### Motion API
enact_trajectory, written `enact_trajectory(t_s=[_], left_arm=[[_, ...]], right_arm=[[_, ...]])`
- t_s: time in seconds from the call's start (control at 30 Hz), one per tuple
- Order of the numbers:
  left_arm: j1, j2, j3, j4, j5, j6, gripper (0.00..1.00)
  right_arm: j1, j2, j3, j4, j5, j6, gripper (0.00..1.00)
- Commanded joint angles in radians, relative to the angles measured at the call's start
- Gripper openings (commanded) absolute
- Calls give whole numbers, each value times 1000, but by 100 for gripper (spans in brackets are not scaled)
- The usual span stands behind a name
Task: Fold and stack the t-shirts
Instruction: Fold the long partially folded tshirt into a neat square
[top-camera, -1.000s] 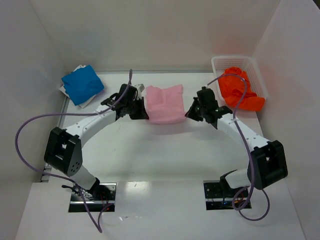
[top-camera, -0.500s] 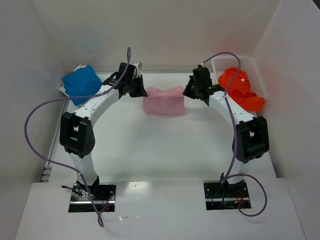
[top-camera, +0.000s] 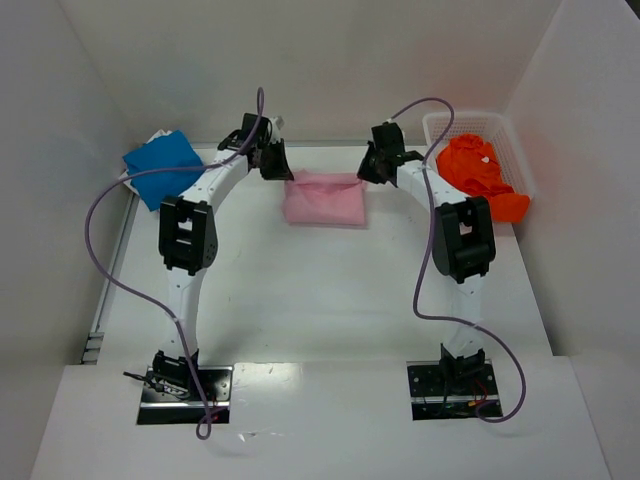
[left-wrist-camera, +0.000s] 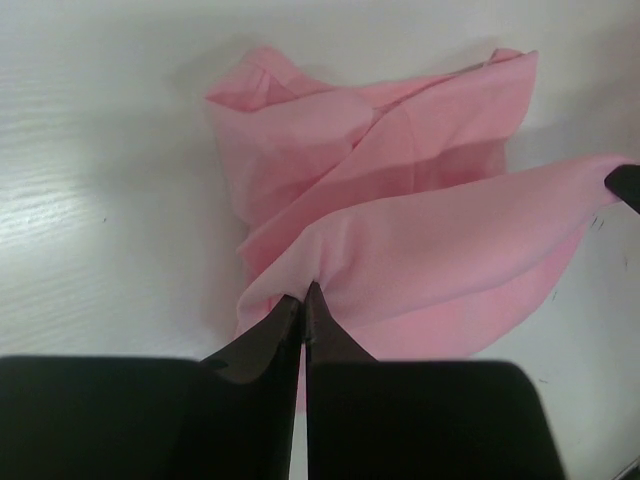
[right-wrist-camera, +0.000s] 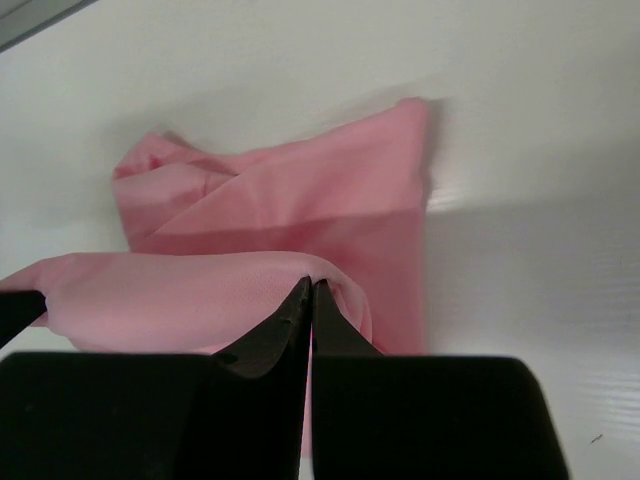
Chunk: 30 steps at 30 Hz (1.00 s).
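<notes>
The light pink t-shirt (top-camera: 323, 202) lies folded at the far middle of the table, its back edge lifted. My left gripper (top-camera: 283, 172) is shut on that edge's left corner, and the pinched fold shows in the left wrist view (left-wrist-camera: 303, 296) over the pink t-shirt (left-wrist-camera: 400, 180). At the right corner, my right gripper (top-camera: 367, 170) pinches the same raised edge (right-wrist-camera: 312, 288) of the pink t-shirt (right-wrist-camera: 300, 200). The bright blue t-shirt (top-camera: 160, 166) sits folded at the far left. The vivid orange t-shirt (top-camera: 478, 176) lies crumpled in the basket.
A white mesh basket (top-camera: 455, 120) stands at the far right corner, with the orange cloth spilling over its near side. White walls close in the table at the back and on both sides. Purple cables loop off both arms.
Both arms have stretched toward the back wall, carrying the pink shirt's held edge away from the bases. The shirt now lies farther back as a shorter, wider rectangle.
</notes>
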Motion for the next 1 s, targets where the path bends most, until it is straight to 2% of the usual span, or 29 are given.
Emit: enact_trajectory(t_s=[0.0,0.23,0.3,0.4,0.47,0.5,0.6,0.63,0.67,0.77,0.8,0.97], left_arm=[[8,80,144,-38,57,36,7],[17,216,365,-100,75,37,12],[17,288,494,-134,85,37,12],[17,393,693,-225,68,37,17],[17,425,750,-282,19,37,24],[17,425,750,-282,3,37,37],[17,425,738,-309,-47,58,57],[17,425,738,-309,-47,67,69],[17,425,738,-322,-60,67,84],[17,416,738,-334,-84,90,86],[17,402,738,-334,-84,101,89],[8,344,723,-334,-71,153,90]], right_arm=[[-25,40,92,2,43,-8,1],[-56,62,114,-7,62,-8,1],[-65,71,134,-7,62,-8,1],[-74,99,156,-7,62,-8,1],[-75,122,166,-7,26,-19,7],[-75,122,166,-7,26,-19,10],[-75,143,175,-7,-12,-28,36],[-75,143,175,-7,-12,-28,57],[-75,143,175,-7,-23,-28,63],[-75,143,175,-7,-23,-48,78],[-75,130,166,-7,-23,-57,80],[-75,60,99,13,5,-66,80]])
